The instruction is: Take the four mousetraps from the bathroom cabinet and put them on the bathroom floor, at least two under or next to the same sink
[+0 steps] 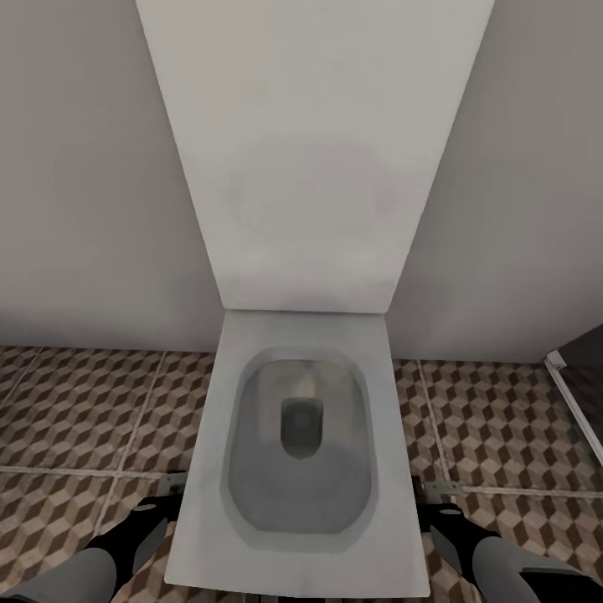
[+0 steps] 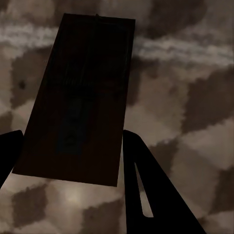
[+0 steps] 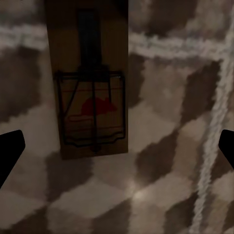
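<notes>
My left gripper (image 2: 70, 134) is shut on a mousetrap (image 2: 78, 97), a flat board that looks dark in shadow, held just above the cube-patterned bathroom floor (image 2: 195, 112). My right gripper (image 3: 122, 136) stands open, fingers wide apart, over a second mousetrap (image 3: 90, 92) that lies flat on the tiles with its wire and red mark facing up. In the head view the left gripper (image 1: 167, 500) and the right gripper (image 1: 431, 505) hang low on either side of the toilet, each with a small trap (image 1: 173, 481) (image 1: 441, 487) at its tip. The cabinet and sink are out of view.
A white toilet (image 1: 306, 435) with its lid raised stands straight ahead against the pale wall (image 1: 75, 167). Patterned floor (image 1: 84, 402) stretches to both sides. A white door frame edge (image 1: 574, 402) runs along the far right.
</notes>
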{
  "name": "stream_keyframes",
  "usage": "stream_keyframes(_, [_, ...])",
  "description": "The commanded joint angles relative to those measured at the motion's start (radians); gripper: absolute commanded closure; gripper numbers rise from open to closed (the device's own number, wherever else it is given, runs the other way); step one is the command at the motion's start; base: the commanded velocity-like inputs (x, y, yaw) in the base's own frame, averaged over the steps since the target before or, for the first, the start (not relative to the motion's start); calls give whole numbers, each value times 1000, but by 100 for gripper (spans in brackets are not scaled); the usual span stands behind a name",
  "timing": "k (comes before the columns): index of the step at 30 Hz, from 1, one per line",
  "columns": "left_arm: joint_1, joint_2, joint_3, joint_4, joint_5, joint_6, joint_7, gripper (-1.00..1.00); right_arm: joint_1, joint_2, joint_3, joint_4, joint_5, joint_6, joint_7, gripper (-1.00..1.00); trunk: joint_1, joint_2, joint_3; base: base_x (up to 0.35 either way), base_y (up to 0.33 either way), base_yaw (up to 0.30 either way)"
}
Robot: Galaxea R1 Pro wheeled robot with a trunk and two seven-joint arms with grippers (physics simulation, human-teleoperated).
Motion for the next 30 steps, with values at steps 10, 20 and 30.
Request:
stream_keyframes(10, [0, 0, -8, -1, 6, 10, 8, -100, -1, 0, -2, 0, 6, 1, -3, -100, 0, 0, -1, 0, 0, 0])
stream_keyframes(20, [0, 0, -9, -1, 6, 13, 7, -100, -1, 0, -2, 0, 6, 1, -3, -100, 0, 0, -1, 0, 0, 0])
stream_keyframes(30, [0, 0, -13, -2, -1, 11, 6, -100, -1, 0, -2, 0, 6, 0, -3, -100, 0, 0, -1, 0, 0, 0])
